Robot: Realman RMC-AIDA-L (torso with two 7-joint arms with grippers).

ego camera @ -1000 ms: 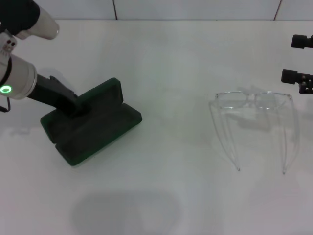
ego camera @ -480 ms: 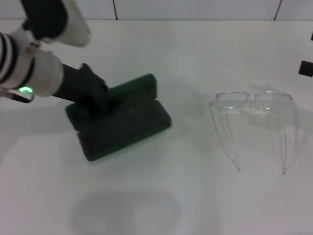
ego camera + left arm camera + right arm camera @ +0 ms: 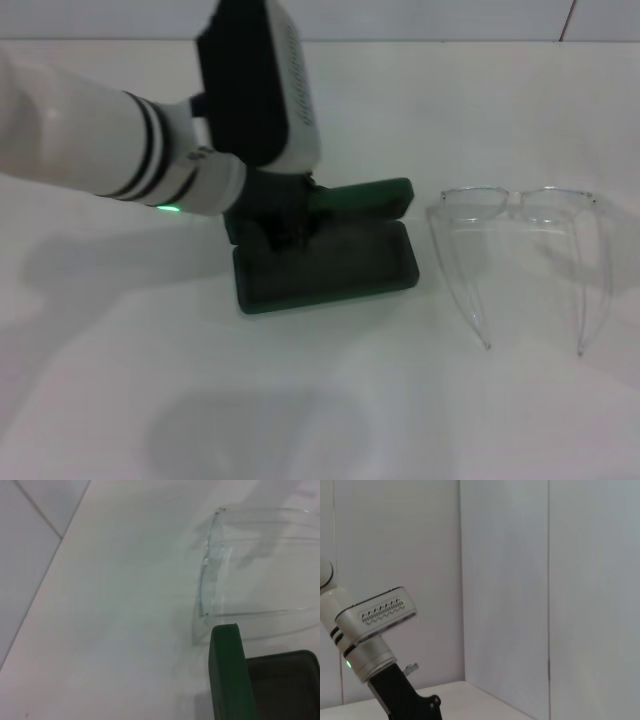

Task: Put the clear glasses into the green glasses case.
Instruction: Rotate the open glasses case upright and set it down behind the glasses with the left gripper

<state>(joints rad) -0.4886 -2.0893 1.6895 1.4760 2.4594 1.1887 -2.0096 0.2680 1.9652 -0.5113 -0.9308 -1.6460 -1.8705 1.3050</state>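
Observation:
The green glasses case (image 3: pixel 330 270) lies open on the white table, lid (image 3: pixel 365 195) standing up at its far side, dark lining showing. My left gripper (image 3: pixel 288 228) is shut on the middle of the case's lid, and the arm hides that part. Just right of the case stand the clear glasses (image 3: pixel 518 204), unfolded, with both arms pointing toward the table's near edge. The left wrist view shows the green glasses case (image 3: pixel 227 675) close up by its lid edge, and the clear glasses (image 3: pixel 206 580) beyond it. My right gripper is out of view.
White table (image 3: pixel 320 400) with tiled wall (image 3: pixel 400 18) behind it. In the right wrist view only the left arm (image 3: pixel 370 630), the wall and part of the table show.
My left gripper has carried the open case to the right, from the table's left side to right beside the glasses. The right gripper has left the view at the right edge.

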